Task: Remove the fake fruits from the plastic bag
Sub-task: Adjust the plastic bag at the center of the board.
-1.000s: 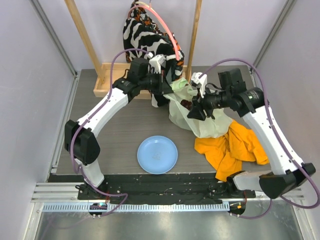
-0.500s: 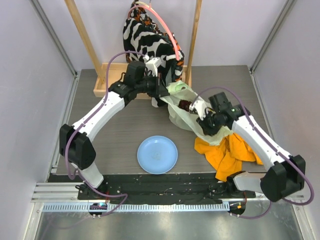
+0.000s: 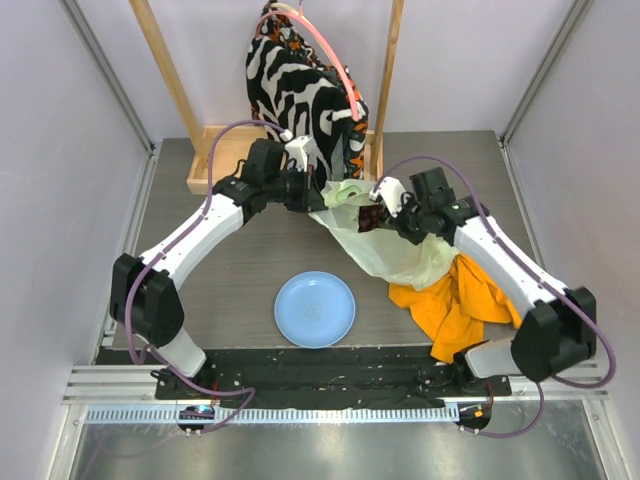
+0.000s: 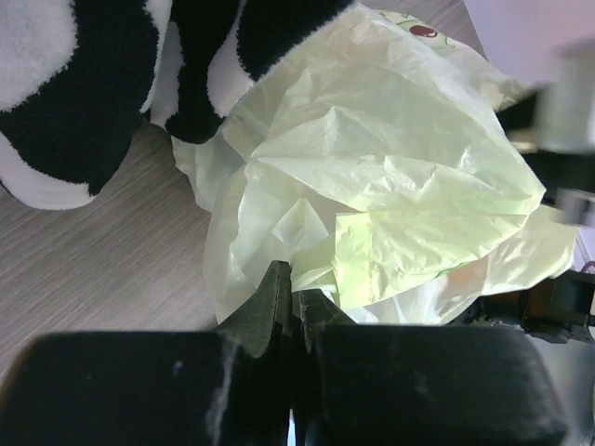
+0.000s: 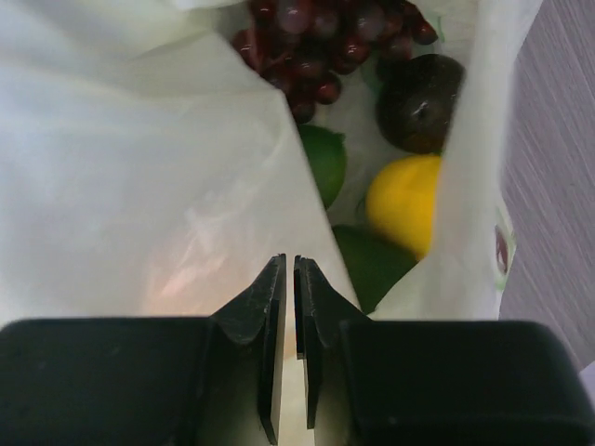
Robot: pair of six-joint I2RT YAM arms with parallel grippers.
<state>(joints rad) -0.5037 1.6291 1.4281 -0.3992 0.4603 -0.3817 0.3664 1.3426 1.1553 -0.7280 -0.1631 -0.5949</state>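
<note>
While the left gripper presses its black fingers together on a fold of the plastic bag, a thin, crinkled, pale yellow-green film, the right gripper, empty and nearly shut, reaches in over the bag's open mouth. Inside lie the fake fruits: glossy dark grapes, a round purple-brown one and a smooth yellow lemon. The bag rests on the grey table, between the zebra garment and the rumpled orange cloth.

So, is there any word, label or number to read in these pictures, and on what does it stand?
No readable text anywhere.
The plastic bag carries a small printed mark with a red spot near its edge: too small and blurred to read.
</note>
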